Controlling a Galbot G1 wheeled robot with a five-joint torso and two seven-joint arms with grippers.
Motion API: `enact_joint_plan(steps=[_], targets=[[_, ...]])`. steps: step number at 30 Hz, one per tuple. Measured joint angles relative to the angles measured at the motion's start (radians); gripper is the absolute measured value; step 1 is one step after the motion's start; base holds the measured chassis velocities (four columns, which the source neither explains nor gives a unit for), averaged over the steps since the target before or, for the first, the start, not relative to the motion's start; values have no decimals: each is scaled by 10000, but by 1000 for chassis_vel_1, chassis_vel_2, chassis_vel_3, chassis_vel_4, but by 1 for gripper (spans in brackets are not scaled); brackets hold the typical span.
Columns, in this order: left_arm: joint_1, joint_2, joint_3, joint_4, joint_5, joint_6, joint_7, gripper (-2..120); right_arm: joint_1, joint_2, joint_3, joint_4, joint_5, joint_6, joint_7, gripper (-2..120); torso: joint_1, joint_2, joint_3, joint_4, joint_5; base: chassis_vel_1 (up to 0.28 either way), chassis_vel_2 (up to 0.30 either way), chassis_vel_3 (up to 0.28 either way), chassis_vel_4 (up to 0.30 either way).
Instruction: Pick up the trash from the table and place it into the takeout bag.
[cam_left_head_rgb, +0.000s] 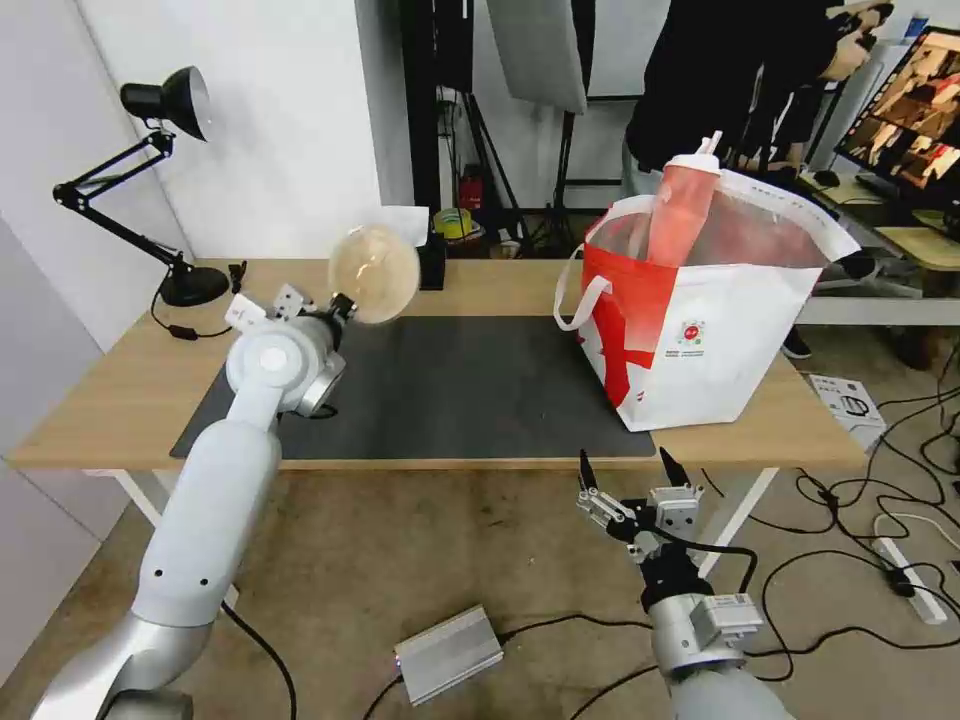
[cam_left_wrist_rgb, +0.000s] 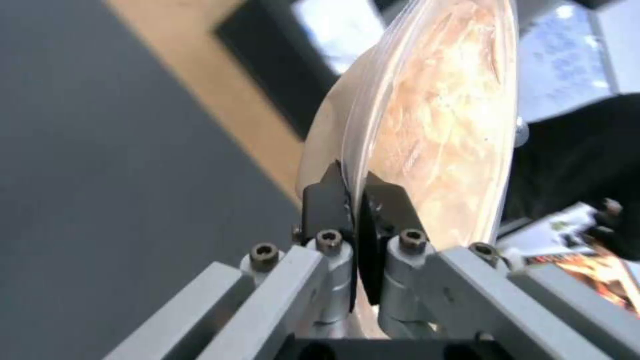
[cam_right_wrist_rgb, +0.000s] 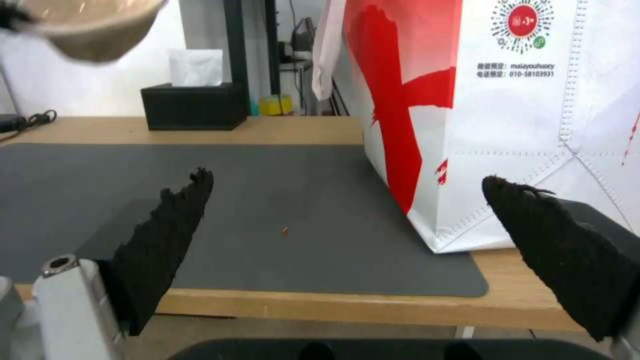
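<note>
Left gripper clamped on bowl rim, bowl tilted, raised above table. Right gripper spread, below table edge. Cup upright inside bag.

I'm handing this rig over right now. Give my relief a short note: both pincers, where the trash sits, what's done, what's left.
Left pincer: shut on the rim of the beige pulp bowl, held tilted on edge above the far left of the dark mat.
Right pincer: open, empty, below the table's near edge, facing the takeout bag.
Done: red cup stands in the bag, lid and straw above the rim.
Left: carry the pulp bowl to the bag. Wide white bowl unseen; check inside the bag.
</note>
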Motion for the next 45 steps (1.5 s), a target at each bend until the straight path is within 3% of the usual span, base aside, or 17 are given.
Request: enact_joint_plan(steps=[9, 19, 27, 45], targets=[[-1586, -445, 1202, 538, -134, -210, 741, 0, 0, 0, 0, 0, 0, 0, 0, 100, 0, -1, 0, -1, 0, 0, 0, 0, 0], [-2754, -942, 2420, 1313, -154, -309, 1013, 0, 0, 0, 0, 0, 0, 0, 0, 100, 0, 0, 0, 0, 1, 0, 0, 0, 0], [-3753, -1746, 3460, 2243, -121, -465, 1335, 0, 0, 0, 0, 0, 0, 0, 0, 100, 0, 0, 0, -1, 1, 0, 0, 0, 0], [-4906, -3087, 4444, 3929, 268, -729, 2095, 0, 0, 0, 0, 0, 0, 0, 0, 100, 0, -1, 0, 0, -1, 0, 0, 0, 0]])
